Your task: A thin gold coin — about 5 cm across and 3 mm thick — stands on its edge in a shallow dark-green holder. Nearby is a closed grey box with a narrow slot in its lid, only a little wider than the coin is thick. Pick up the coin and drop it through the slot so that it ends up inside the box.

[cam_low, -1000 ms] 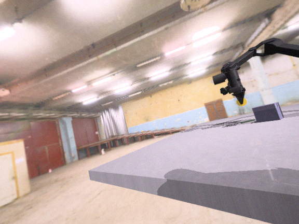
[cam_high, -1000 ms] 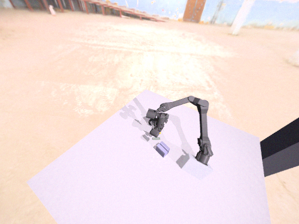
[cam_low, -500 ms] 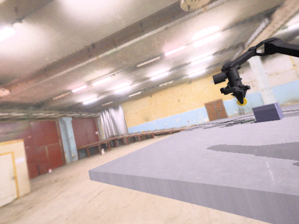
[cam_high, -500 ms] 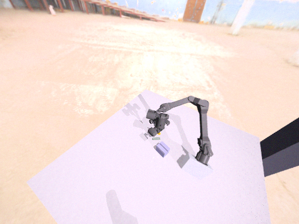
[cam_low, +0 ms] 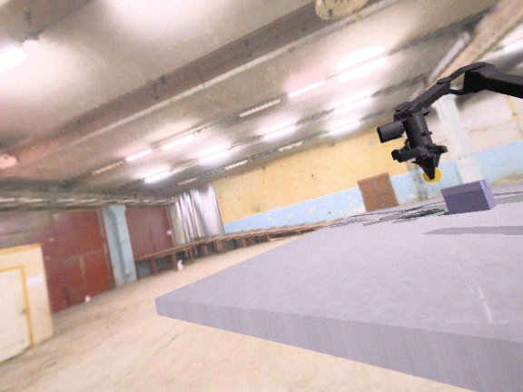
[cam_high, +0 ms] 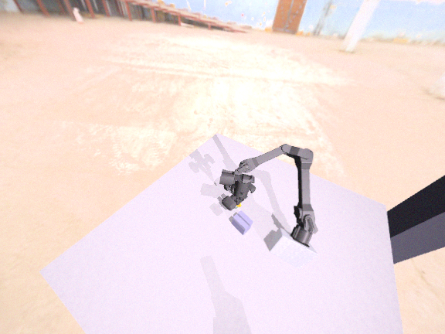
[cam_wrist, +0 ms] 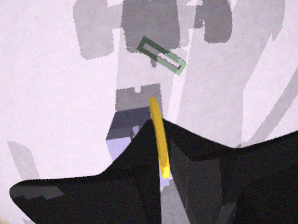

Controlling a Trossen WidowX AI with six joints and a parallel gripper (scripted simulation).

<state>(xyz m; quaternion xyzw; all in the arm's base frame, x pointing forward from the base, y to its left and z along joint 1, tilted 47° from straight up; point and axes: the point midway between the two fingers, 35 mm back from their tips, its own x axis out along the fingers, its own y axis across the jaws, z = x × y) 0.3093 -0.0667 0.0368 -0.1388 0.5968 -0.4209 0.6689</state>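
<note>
My gripper is shut on the gold coin, which shows edge-on between the fingertips in the wrist view. The coin is off the table, higher than the box and left of it in the exterior view. The grey box looks bluish. In the wrist view it is left of the coin, and a finger hides much of its lid and slot. The green holder lies empty on the table in the wrist view, beyond the coin, clear of the fingers.
The pale table carries the box, the holder and the arm's white base block. The block is right of the box in the top view. Arm shadows lie across the table. A dark beam stands at the right edge of the top view.
</note>
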